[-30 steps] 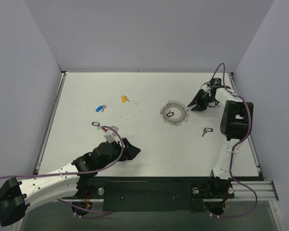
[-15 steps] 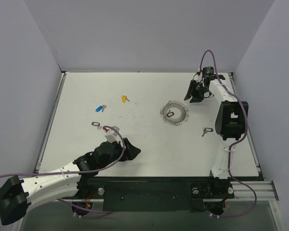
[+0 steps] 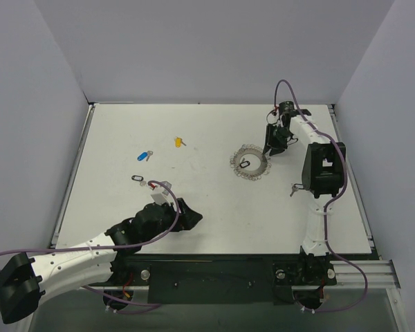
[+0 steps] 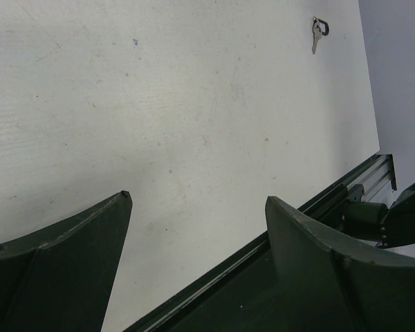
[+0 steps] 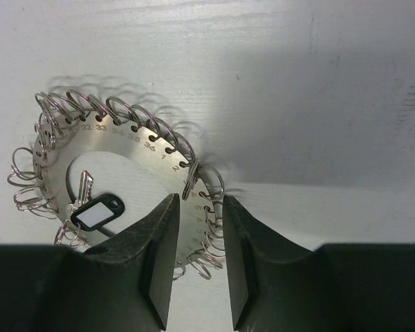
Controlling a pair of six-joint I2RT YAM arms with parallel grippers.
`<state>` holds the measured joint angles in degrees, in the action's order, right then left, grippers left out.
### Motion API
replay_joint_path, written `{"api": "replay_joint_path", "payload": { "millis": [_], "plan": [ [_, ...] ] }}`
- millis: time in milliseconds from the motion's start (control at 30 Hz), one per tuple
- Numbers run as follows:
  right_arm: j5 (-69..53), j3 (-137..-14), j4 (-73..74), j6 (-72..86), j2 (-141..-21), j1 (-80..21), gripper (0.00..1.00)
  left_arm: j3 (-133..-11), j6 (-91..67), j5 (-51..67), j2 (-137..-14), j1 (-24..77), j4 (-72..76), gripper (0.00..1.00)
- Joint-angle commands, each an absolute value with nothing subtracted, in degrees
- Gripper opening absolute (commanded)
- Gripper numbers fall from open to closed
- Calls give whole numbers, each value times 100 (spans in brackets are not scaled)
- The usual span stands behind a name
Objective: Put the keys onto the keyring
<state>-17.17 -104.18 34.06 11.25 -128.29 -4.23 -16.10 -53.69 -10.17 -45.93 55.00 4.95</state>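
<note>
Keyring point(image 3: 260, 163) sits flat on the white bench point(image 3: 214, 124), right of centre and a little toward the far side. It is a numbered metal plate fringed all round with small wire loops point(image 5: 90, 104). Inside its opening lies a black-tagged key point(image 5: 97, 212), blade pointing to the far side in the right wrist view.

Over at the ring's far right edge, the right gripper point(image 5: 197, 202) is down close. Its fingers stand only a narrow slot apart, and the ring's rim and one loop show right in that slot. Whether the fingers actually touch the metal, I cannot tell.

On the left half of the bench the loose keys are spread out. The yellow key point(image 3: 178, 142) is farthest back, and the blue key point(image 3: 145, 155) is just left of it and nearer. The black key point(image 3: 137, 178) is nearer again. All three are well apart from the ring.

The left gripper point(image 4: 197, 200) hangs low over the near part of the bench, left of centre, jaws spread wide with nothing between them. Its camera looks across bare bench toward a dark-headed key point(image 4: 319, 31) lying near the right arm, at the right side of the bench.
</note>
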Motion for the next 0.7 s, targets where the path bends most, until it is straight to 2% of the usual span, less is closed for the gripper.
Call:
{"api": "replay_joint_path", "payload": {
  "millis": [0, 667],
  "plan": [
    [-1494, -10643, 3674, 1020, -12841, -439, 26, -1828, -5379, -967, -4597, 5458, 791, 89],
    [-1538, -10881, 3771, 1020, -13096, -510, 20, -1854, -5414, -897, -4623, 5467, 782, 88]
  ]
}}
